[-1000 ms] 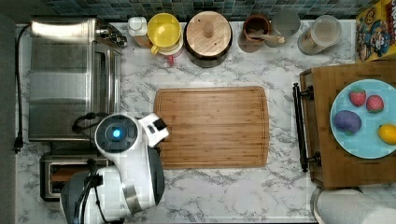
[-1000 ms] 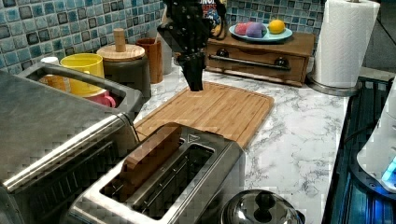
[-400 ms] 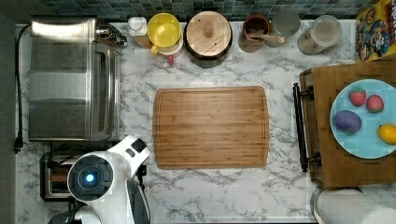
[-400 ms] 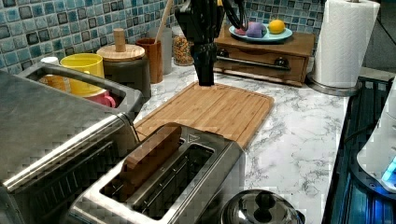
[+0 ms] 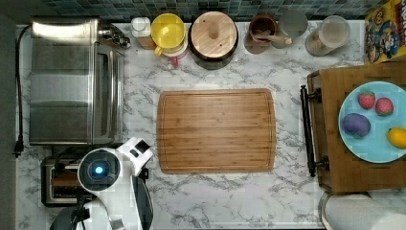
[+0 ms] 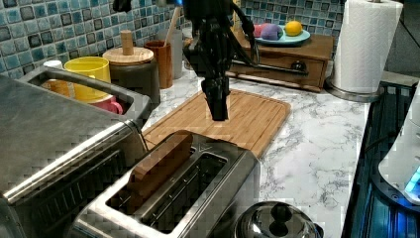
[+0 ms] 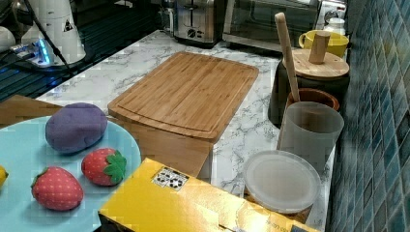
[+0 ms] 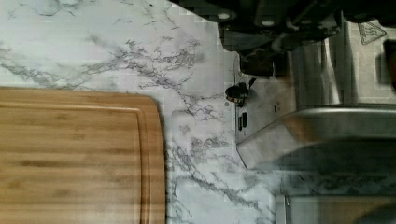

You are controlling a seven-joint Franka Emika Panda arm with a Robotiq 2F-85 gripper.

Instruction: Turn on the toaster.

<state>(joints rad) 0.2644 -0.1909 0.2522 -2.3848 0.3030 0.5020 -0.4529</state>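
Toaster [image 6: 183, 193]: counter, beside cutting board [image 6: 237, 116] | End effector [image 6: 218, 110]: above toaster's lever end, holds nothing, opening cannot tell | Risk: misaligned descent strikes toaster housing, lever stays up.

Toaster oven [image 5: 72, 81] crowds toaster [image 6: 178, 193] (one side), marble counter [image 5: 230, 196] open
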